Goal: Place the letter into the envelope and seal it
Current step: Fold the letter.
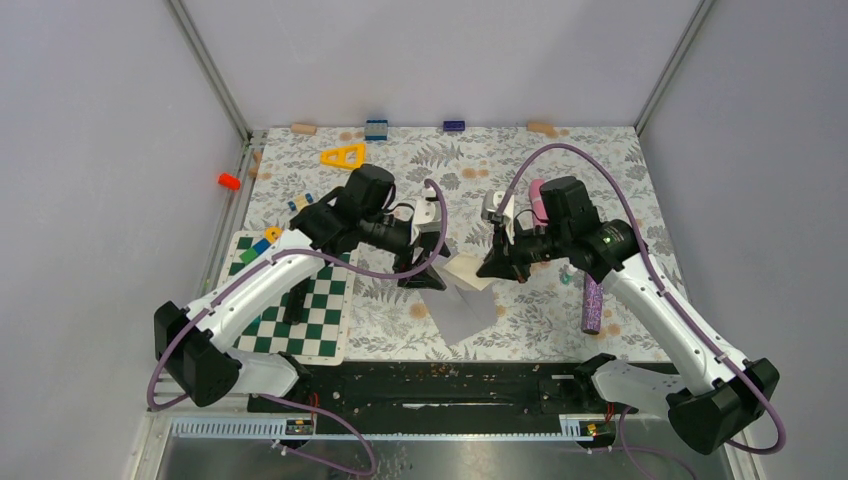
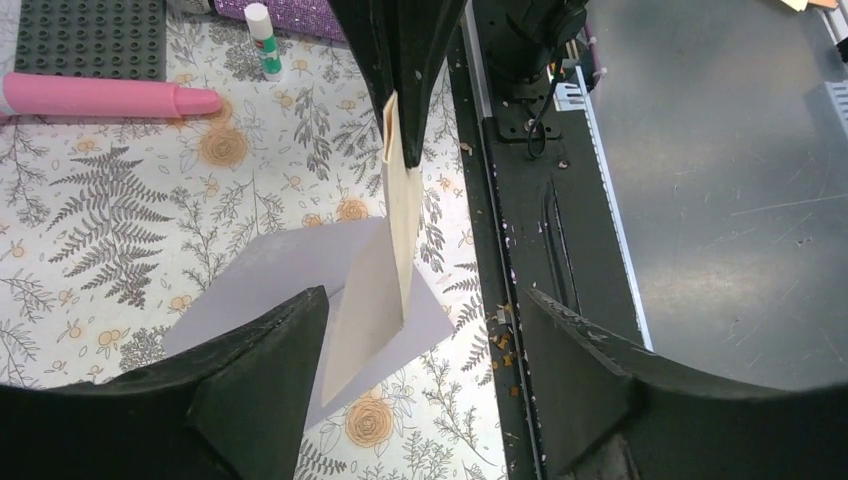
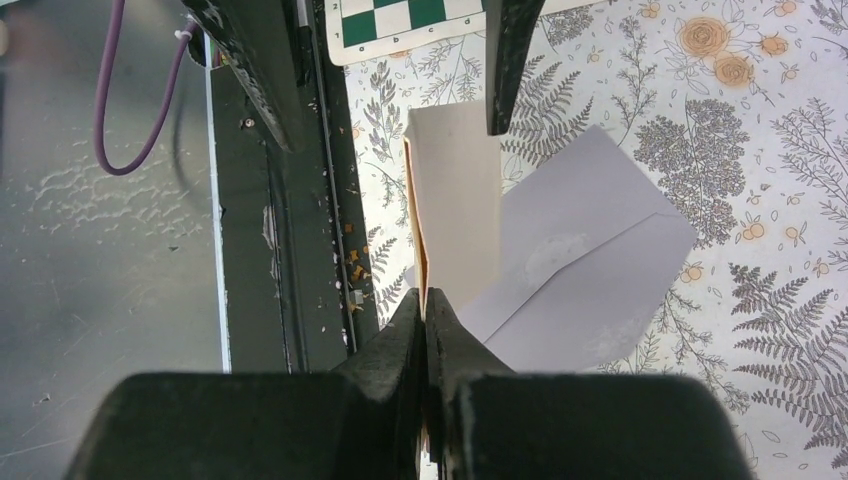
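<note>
The right pincer (image 3: 425,305) is clamped shut on one edge of the letter (image 3: 460,200), holding it on edge over the envelope (image 3: 590,270), which lies flat on the floral table (image 3: 760,150). The left pincer (image 2: 425,300) stands open, its jaws spread to either side of the letter's far end.

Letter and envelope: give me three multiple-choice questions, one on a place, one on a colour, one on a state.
1. The envelope lies: A on a shelf; B flat on the floral table; C on the floor.
2. The envelope is: A pink; B grey; C yellow.
3. The right gripper is: A open; B out of view; C shut on the letter.
Answers: B, floral cloth shows around it; B, plain grey paper; C, its fingers pinch the letter's edge.
</note>
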Controlling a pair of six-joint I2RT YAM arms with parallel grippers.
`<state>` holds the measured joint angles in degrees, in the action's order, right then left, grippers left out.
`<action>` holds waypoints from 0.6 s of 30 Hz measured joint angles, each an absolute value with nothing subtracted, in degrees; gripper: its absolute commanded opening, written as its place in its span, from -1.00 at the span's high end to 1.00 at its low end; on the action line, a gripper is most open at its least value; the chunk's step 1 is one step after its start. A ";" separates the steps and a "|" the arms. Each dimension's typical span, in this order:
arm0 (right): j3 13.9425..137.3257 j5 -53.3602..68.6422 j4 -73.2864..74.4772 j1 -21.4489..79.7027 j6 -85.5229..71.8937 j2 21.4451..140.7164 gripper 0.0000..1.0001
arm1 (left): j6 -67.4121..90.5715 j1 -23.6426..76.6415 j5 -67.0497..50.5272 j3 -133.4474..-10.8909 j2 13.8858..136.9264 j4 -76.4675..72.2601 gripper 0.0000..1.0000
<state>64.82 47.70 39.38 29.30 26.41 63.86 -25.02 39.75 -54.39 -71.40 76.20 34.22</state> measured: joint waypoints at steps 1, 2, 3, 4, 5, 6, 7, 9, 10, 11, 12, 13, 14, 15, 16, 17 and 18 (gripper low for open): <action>64.73 47.70 39.44 29.30 26.46 63.83 1.00 | -24.86 39.75 -54.37 -71.88 76.25 34.48 -0.48; 64.69 47.72 39.53 29.30 26.52 63.81 1.00 | -24.80 39.75 -54.37 -72.47 76.34 34.76 -0.48; 64.62 47.75 39.57 29.30 26.57 63.79 1.00 | -24.77 39.75 -54.37 -73.17 76.44 35.03 -0.48; 64.62 47.77 39.59 29.30 26.57 63.79 1.00 | -24.56 39.75 -54.39 -74.32 76.73 35.22 -0.48; 64.62 47.83 39.57 29.30 26.59 63.79 1.00 | -24.43 39.75 -54.39 -75.26 77.06 35.24 -0.48; 64.60 48.01 39.57 29.30 26.57 63.79 1.00 | -24.25 39.77 -54.39 -76.20 77.43 35.22 -0.46; 64.60 48.14 39.57 29.30 26.57 63.79 1.00 | -23.97 39.79 -54.41 -77.08 77.84 35.18 -0.43; 64.60 48.27 39.57 29.32 26.57 63.79 1.00 | -23.42 39.81 -54.46 -78.50 78.83 35.11 -0.36; 64.60 48.47 39.57 29.32 26.57 63.81 1.00 | -23.03 39.88 -54.48 -79.05 79.40 35.09 -0.32; 64.60 48.62 39.57 29.32 26.57 63.81 1.00 | -22.74 39.97 -54.50 -79.44 79.94 35.07 -0.29; 64.60 48.71 39.57 29.36 26.57 63.81 1.00 | -22.44 40.10 -54.57 -79.81 80.62 35.07 -0.25; 64.60 48.75 39.57 29.36 26.57 63.81 1.00 | -22.22 40.29 -54.59 -79.96 81.23 35.05 -0.22; 64.60 48.75 39.57 29.39 26.57 63.81 1.00 | -22.04 40.49 -54.59 -80.01 81.69 35.07 -0.18; 64.60 48.73 39.57 29.41 26.57 63.81 1.00 | -21.93 40.71 -54.59 -80.01 82.15 35.09 -0.13; 64.60 48.73 39.57 29.41 26.57 63.81 1.00 | -21.78 40.95 -54.59 -80.01 82.56 35.11 -0.07; 64.60 48.73 39.57 29.45 26.57 63.81 1.00 | -21.54 41.17 -54.61 -80.03 83.07 35.11 -0.02; 64.60 48.73 39.57 29.50 26.57 63.81 1.00 | -21.32 41.32 -54.61 -80.05 83.24 35.11 0.06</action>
<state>64.60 48.73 39.57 29.50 26.57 63.81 -21.32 41.32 -54.61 -80.05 83.24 35.11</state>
